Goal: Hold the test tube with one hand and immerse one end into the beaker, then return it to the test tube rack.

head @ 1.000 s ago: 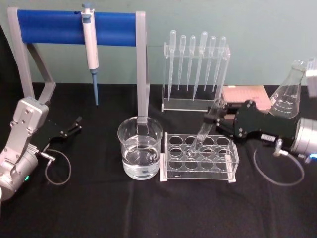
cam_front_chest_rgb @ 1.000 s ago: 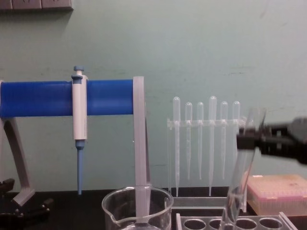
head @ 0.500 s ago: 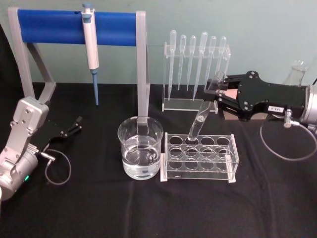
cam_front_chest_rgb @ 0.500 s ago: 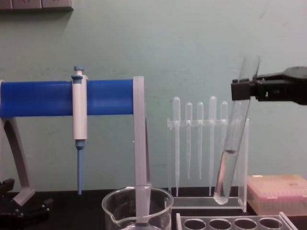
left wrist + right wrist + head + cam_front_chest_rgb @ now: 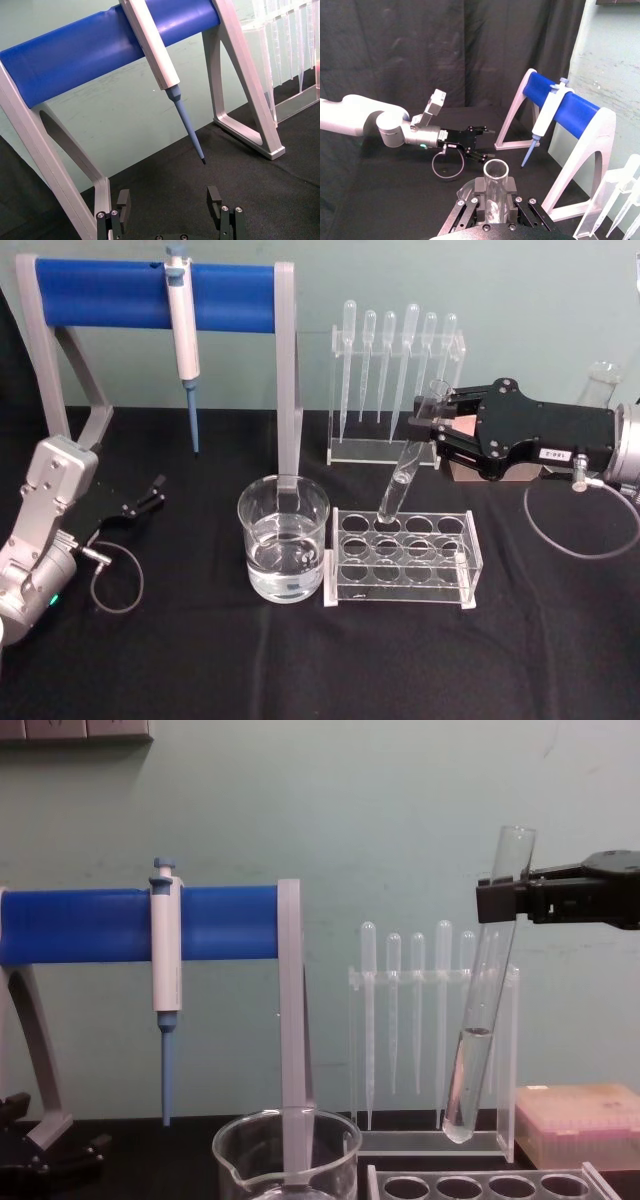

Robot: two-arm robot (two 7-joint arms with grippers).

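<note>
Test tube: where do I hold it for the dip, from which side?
Grip the test tube near its rim from the right, as the right gripper does: the long lower end hangs free, tilted toward the beaker. Left gripper rests at left.

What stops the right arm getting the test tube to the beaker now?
Likely nothing, so yes. The right claw holds the test tube tilted above the rack, clear of its holes, and the beaker beside the rack stands open.
</note>
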